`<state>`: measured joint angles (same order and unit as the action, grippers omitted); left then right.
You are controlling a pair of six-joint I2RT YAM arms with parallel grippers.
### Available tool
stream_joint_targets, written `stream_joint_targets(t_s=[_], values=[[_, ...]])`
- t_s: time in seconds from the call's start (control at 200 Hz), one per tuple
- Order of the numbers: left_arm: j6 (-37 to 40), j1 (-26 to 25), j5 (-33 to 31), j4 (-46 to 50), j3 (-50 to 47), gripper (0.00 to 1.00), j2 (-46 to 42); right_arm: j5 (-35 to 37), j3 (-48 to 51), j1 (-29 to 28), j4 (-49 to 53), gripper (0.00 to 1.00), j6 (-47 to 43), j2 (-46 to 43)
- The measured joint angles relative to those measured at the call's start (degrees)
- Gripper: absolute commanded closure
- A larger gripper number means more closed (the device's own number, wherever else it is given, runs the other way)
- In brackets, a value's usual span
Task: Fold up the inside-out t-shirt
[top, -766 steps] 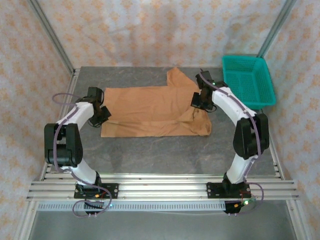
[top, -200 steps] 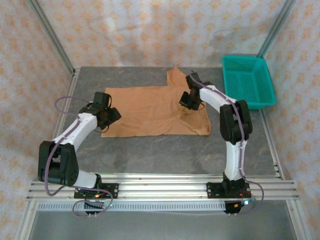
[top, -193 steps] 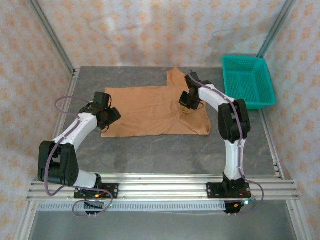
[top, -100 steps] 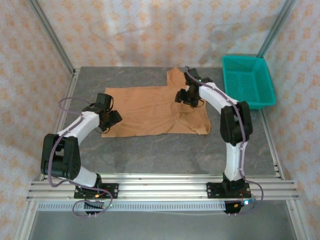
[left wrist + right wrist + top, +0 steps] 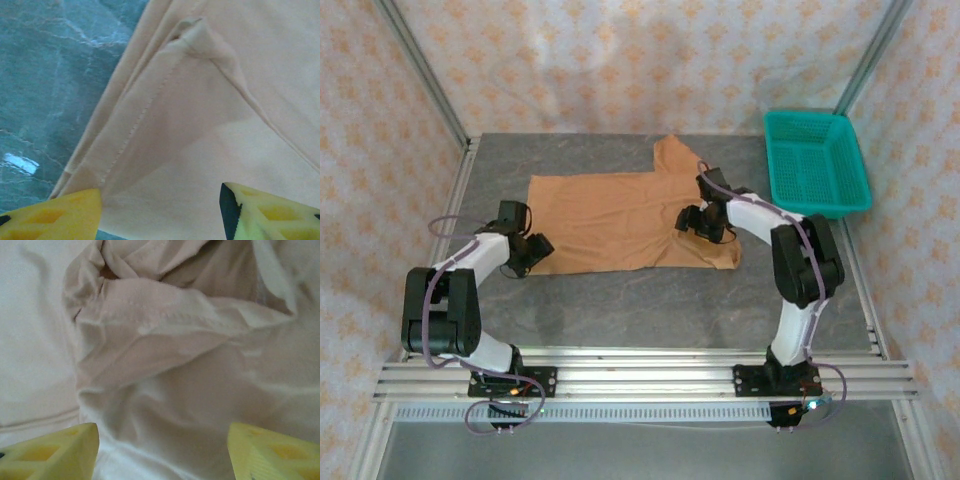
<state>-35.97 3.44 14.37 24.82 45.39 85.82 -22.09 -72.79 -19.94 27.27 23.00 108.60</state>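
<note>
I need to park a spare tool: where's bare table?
Free: the wide table strip between the t-shirt and the arm bases; a narrower strip behind its left half. Crowded: the right, between right gripper and green basket.

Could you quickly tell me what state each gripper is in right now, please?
Left gripper: open, over the t-shirt edge, holding nothing.
Right gripper: open, above bunched t-shirt cloth, holding nothing.

Tan t-shirt [image 5: 610, 220], teal basket [image 5: 806, 115]
</note>
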Motion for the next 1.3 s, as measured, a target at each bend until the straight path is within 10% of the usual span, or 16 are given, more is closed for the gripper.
stream_joint_targets(t_s=[0.986, 1.301], values=[[2.8, 1.9, -0.2, 4.3, -0.6, 0.38, -9.4, 1.2, -30.7, -0.2, 5.4, 0.22, 1.2, 18.5], [-0.7, -6.1, 0.2, 2.5, 0.7, 0.37, -8.7, 1.4, -30.1, -0.5, 7.7, 0.15, 0.8, 17.4]])
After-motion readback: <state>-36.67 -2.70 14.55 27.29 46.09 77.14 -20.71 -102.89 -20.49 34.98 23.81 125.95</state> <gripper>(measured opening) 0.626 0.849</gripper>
